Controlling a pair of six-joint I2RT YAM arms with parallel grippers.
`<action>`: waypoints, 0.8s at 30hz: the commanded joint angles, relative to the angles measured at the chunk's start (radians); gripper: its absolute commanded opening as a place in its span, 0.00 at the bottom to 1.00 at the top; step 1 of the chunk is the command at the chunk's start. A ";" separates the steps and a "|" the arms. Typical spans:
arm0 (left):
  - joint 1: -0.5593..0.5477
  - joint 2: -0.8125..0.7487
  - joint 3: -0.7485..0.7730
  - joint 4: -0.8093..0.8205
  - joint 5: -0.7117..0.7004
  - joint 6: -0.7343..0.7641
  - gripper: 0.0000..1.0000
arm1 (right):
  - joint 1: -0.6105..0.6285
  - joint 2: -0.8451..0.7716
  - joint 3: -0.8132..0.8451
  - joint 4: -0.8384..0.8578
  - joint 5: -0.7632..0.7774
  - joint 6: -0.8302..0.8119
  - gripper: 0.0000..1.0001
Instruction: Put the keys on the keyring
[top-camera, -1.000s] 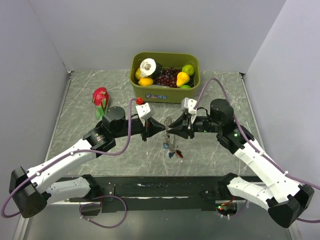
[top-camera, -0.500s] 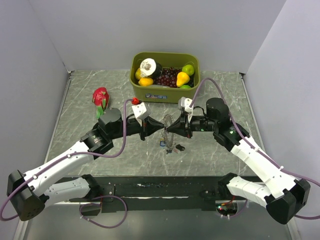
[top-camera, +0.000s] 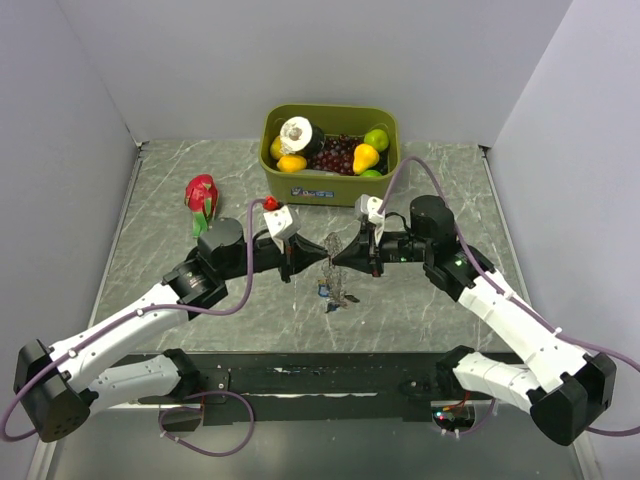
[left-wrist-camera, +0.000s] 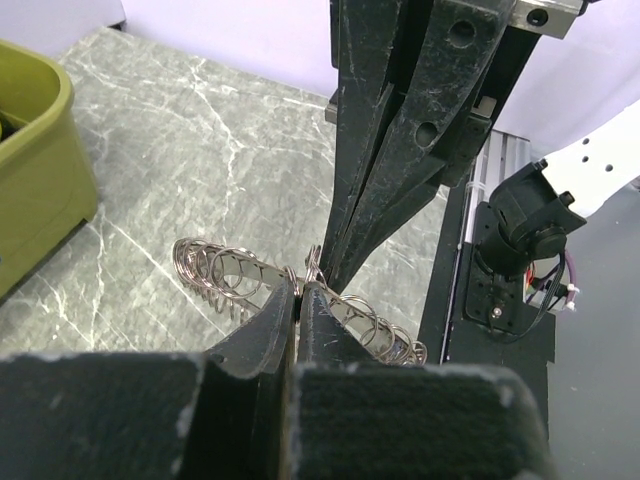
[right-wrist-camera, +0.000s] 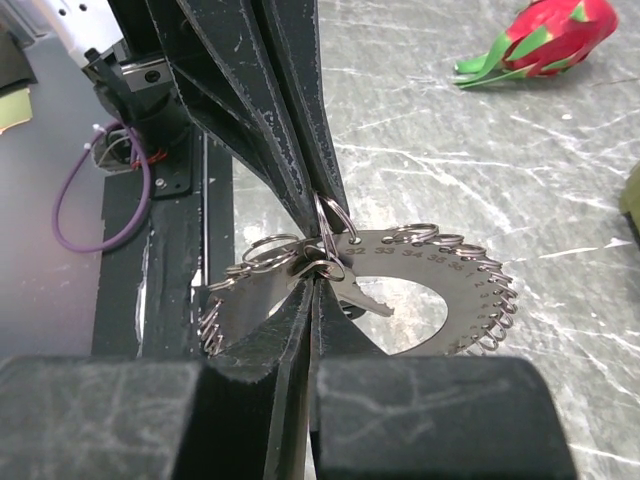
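While the two arms meet tip to tip just in front of the olive-green plastic bin (top-camera: 330, 188) of fruit, the work looks to be at its threading step. The large thin grey metal keyring (right-wrist-camera: 455, 272), rimmed with small coiled loops, is held up between them on the near side of that bin. The left gripper (left-wrist-camera: 297, 300) is clenched on the ring's rim, fingers pressed together. The right gripper (right-wrist-camera: 312, 288) is clamped tight on the same rim from the opposite side, so the two sets of tips almost touch. The small silvery metal keys (top-camera: 335, 294) with coloured plastic heads show from above as a bunch just below the ring, on its side away from the bin. Blue and red can be made out there (whether they dangle or rest on the grey marbled tabletop (top-camera: 170, 220) is unclear). In the right wrist view one silvery blade juts out just beside the right gripper's tips, but I cannot tell if the pads pinch its loop or only the rim. The next move seems to call for one gripper to hold firm while the other works a key's loop along the coil with a fine twist, not a pull.
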 joint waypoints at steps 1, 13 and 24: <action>-0.003 -0.029 -0.002 0.161 0.028 -0.041 0.01 | 0.003 0.012 -0.014 0.039 -0.018 0.009 0.07; -0.005 0.141 -0.069 0.270 -0.098 -0.101 0.01 | 0.000 -0.201 -0.193 0.186 0.247 0.124 0.74; -0.005 0.474 0.148 0.413 -0.185 -0.146 0.01 | 0.000 -0.344 -0.279 0.162 0.370 0.135 1.00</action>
